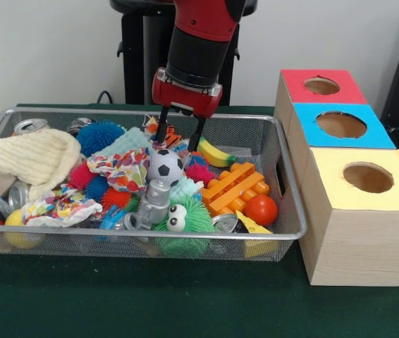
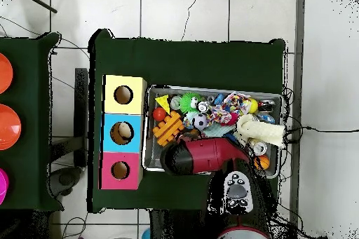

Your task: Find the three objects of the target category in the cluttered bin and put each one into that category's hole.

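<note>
My gripper (image 1: 178, 139) hangs open over the back middle of the wire bin (image 1: 292, 193), its two fingers spread on either side of a small orange striped toy (image 1: 169, 134). Just in front lie a soccer ball (image 1: 166, 167), a banana (image 1: 213, 153), an orange toothed block (image 1: 233, 187) and a red ball (image 1: 261, 209). Three wooden boxes stand to the right with a red top (image 1: 323, 86), a blue top (image 1: 340, 125) and a yellow top (image 1: 367, 177), each with a round hole. In the overhead view the arm (image 2: 203, 157) hides the gripper.
The bin also holds a cream knitted cloth (image 1: 27, 158), a blue spiky ball (image 1: 99, 135), a green fuzzy toy with eyes (image 1: 183, 222), a grey robot figure (image 1: 155, 202), drink cans (image 1: 30, 126) and patterned cloths (image 1: 122, 169). Orange discs (image 2: 5, 125) lie far left overhead.
</note>
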